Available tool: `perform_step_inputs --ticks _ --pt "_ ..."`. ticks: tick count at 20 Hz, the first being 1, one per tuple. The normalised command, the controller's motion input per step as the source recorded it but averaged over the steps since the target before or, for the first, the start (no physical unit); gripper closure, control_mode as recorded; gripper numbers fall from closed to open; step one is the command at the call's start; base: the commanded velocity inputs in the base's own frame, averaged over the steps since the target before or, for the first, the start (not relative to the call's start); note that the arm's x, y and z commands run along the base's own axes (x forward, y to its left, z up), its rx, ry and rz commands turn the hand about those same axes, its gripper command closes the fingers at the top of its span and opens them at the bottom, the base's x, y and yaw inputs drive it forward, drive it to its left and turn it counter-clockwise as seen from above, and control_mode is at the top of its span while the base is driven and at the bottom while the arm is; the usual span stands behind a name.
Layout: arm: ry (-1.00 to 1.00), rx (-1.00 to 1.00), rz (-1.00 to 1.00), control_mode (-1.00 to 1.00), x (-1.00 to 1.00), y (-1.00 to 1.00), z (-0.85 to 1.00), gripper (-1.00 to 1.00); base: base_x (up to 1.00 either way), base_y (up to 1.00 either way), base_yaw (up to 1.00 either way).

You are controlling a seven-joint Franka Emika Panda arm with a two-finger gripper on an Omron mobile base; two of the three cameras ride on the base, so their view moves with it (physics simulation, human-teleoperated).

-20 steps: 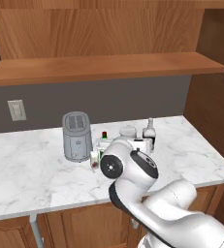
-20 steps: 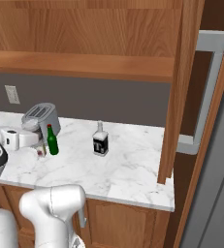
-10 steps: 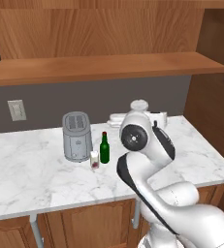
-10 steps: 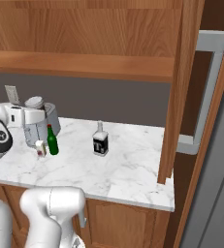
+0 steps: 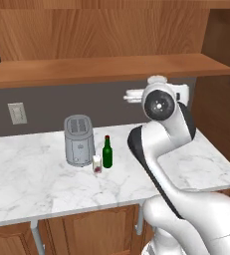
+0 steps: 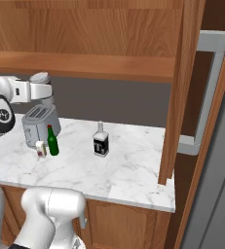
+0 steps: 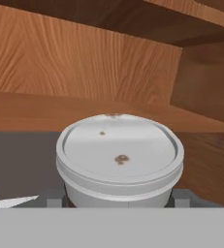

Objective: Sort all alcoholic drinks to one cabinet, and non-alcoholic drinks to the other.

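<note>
Cup up high in the pincer, near the shelf.

The pincer [image 7: 118, 198] pinches the cup [image 7: 119, 160] by its sides, just under the white lid, and holds it upright. A paper cup is light and soft, so I think a hard squeeze could crush it; low on the sleeve is a good hold. Down on the surface [image 5: 32, 184] the carton [image 5: 97, 164] stands close in front of the toaster [image 5: 79, 140], with the green bottle [image 5: 107, 152] just beside it. The clear bottle [image 6: 101, 140] stands well apart. Past them is the shelf [image 7: 45, 114].
</note>
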Motion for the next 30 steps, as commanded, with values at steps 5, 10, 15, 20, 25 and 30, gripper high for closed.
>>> perform_step_inputs --ticks 5,10,15,20,25,30 --pt "-0.02 0.0 0.0 -1.0 0.08 -0.22 0.56 1.0 0.0 0.0 0.0" --pt "-0.07 0.0 0.0 -1.0 0.3 -0.21 0.3 1.0 0.0 0.0 0.0" --pt "-0.06 0.0 0.0 -1.0 0.34 -0.23 0.21 1.0 0.0 0.0 0.0" --pt "-0.01 0.02 0.02 -1.0 0.36 -0.3 0.02 1.0 0.0 0.0 0.0" --pt "0.0 0.05 0.03 -1.0 0.38 -0.29 0.0 1.0 0.0 0.0 0.0" --pt "0.0 0.03 0.04 -1.0 0.45 -0.15 0.0 1.0 0.0 0.0 0.0"
